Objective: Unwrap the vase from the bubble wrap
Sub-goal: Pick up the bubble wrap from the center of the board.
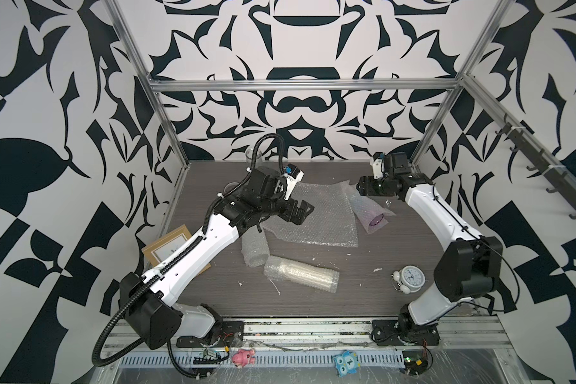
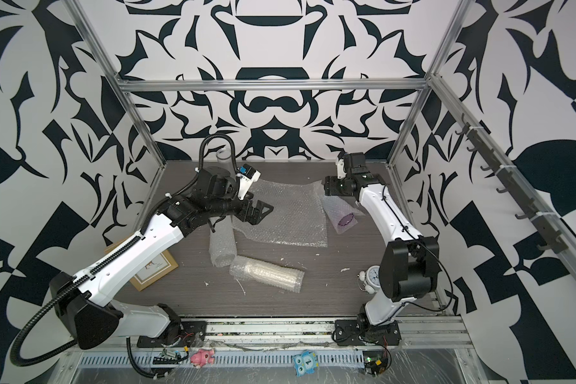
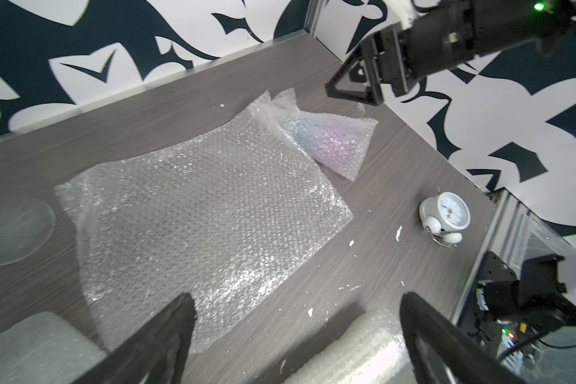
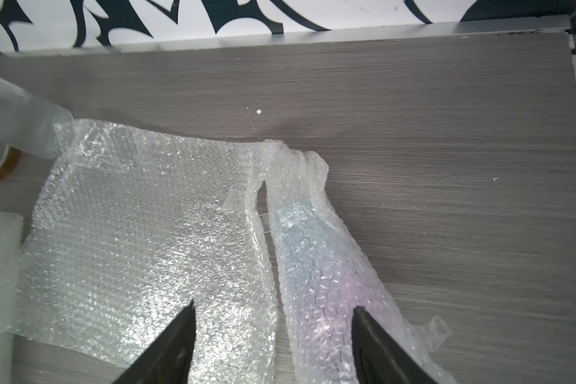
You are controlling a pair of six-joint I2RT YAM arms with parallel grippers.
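Beside flat bubble wrap [image 4: 140, 239] w/ dimpled texture — tapered pink-blue vase [image 4: 330, 292], wrapped.

Both arms reach inward, jaws apart.
The left gripper [image 3: 296, 301] is spread wide, pointing toward the right arm; the right gripper [image 4: 273, 309] is parted, angled downward.
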